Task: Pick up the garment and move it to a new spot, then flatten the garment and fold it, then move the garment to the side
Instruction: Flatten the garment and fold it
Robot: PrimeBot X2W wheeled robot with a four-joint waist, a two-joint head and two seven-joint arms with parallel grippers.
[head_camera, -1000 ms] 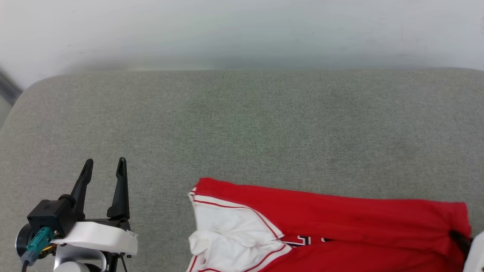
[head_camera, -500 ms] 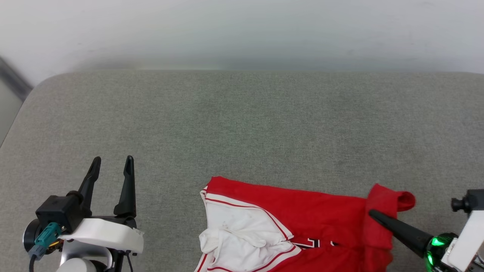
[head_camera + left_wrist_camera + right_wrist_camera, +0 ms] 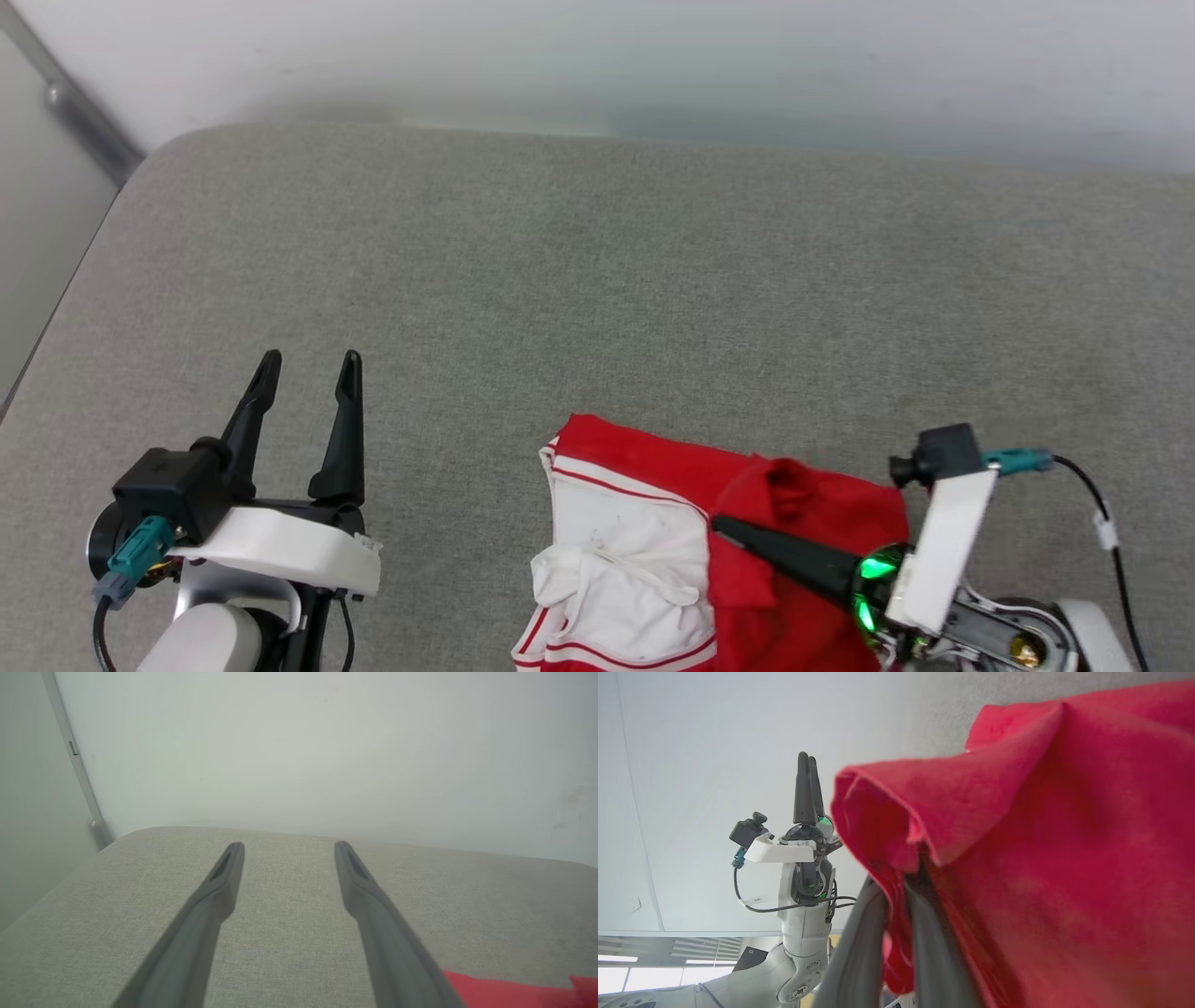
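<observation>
Folding appears to be the step in hand. The right claw (image 3: 719, 525) is clamped on a red edge of the garment (image 3: 644, 523). The right wrist view shows cloth pinched between the two fingers, with a loose lip of fabric draped over their tips. The held edge is raised over the garment's red middle, just beside its white panel, so one layer is doubled over another. The garment lies on the gray cushion (image 3: 597, 280), which stretches away beyond the garment toward a pale wall. The garment's lower part runs out of the head view, so its lettering and full outline cannot be judged.

The left claw (image 3: 311, 362) stands well to the left of the garment, fingers apart, holding nothing and clear of the cloth.

Next move, as a judgement:
1. Carry the held edge across toward the garment's left side until it meets the striped trim of the white panel.
2. Lower it onto the layer beneath.
3. Part the fingers.

Keep the cloth taut in travel, since the draped lip may bunch. The white panel is wrinkled at its lower left. The left claw may need to smooth it before the fold is closed.
</observation>
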